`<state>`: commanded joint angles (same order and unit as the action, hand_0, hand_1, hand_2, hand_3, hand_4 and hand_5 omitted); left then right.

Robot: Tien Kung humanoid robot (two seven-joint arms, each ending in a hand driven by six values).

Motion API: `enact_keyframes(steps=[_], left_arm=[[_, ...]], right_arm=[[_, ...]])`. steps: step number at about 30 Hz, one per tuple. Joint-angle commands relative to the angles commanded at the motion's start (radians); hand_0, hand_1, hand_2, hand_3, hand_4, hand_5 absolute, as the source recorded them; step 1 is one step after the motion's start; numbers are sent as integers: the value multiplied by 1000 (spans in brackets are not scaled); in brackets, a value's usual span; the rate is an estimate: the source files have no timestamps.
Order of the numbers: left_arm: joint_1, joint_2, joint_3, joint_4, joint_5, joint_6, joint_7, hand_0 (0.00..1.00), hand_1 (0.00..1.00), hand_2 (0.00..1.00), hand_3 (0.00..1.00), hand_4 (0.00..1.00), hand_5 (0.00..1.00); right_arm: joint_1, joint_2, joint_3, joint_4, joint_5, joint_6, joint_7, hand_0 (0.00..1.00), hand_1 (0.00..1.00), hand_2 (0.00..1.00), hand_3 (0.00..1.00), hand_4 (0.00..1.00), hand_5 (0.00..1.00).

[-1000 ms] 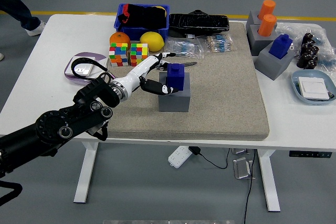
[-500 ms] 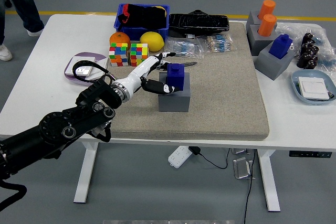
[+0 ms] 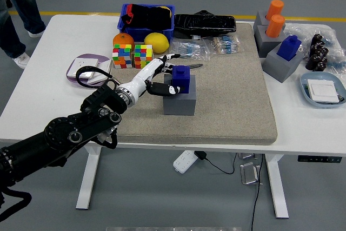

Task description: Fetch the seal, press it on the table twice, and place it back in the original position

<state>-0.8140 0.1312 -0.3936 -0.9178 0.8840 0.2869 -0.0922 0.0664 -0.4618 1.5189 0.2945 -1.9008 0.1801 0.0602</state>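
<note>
Person: legs [image 3: 16, 9] stand on the floor off the desk's far left corner.
Desk: white [image 3: 48, 96], with a grey felt mat [image 3: 232, 96] over its middle.
Left arm: black [image 3: 65, 136], comes in from the lower left and reaches in over the mat.
Left robot hand: white [image 3: 157, 77], fingers spread to either side of the seal, thumb low against its front, other fingers up by its far side; whether they actually grip it cannot be told.
Seal: dark blue [image 3: 181, 78], upright on top of a grey block [image 3: 179, 101] on the left part of the mat.
Behind the hand: two colour cubes [image 3: 133, 55], an orange [image 3: 123, 40] and a lemon [image 3: 155, 42] near the mat's far left edge; a blue bin [image 3: 146, 17] with dark contents beyond them.
Left of the hand: a purple-and-white round item [image 3: 86, 67] lying on the desk.
Right side: another blue seal [image 3: 290, 47] on a grey block, two orange ones [image 3: 274, 17] behind it, and a pale blue tray [image 3: 323, 90] near the right edge.
</note>
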Motion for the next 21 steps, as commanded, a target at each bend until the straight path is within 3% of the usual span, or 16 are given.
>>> enact_keyframes(steps=[9, 10, 14, 15, 21], left_arm=[[13, -18, 6, 20, -11, 10, -29, 870, 714, 690, 923, 777, 2], [14, -19, 6, 21, -12, 11, -32, 870, 681, 635, 879, 763, 2], [19, -23, 6, 23, -30, 31, -66, 870, 681, 635, 879, 763, 2], [19, -24, 6, 25, -37, 40, -81, 853, 585, 487, 783, 701, 2], [22, -34, 6, 41, -66, 70, -130, 853, 585, 487, 783, 701, 2]], right_arm=[[-2, 2, -5, 1, 2, 2, 0, 803, 699, 687, 650, 793, 476], [-2, 2, -5, 1, 2, 2, 0, 803, 700, 686, 650, 793, 476], [-3, 2, -5, 1, 2, 1, 1, 803, 700, 686, 650, 793, 476], [-3, 3, -5, 1, 2, 1, 1, 804, 700, 685, 650, 794, 475], [-3, 4, -3, 1, 2, 0, 2, 804, 700, 685, 650, 794, 475]])
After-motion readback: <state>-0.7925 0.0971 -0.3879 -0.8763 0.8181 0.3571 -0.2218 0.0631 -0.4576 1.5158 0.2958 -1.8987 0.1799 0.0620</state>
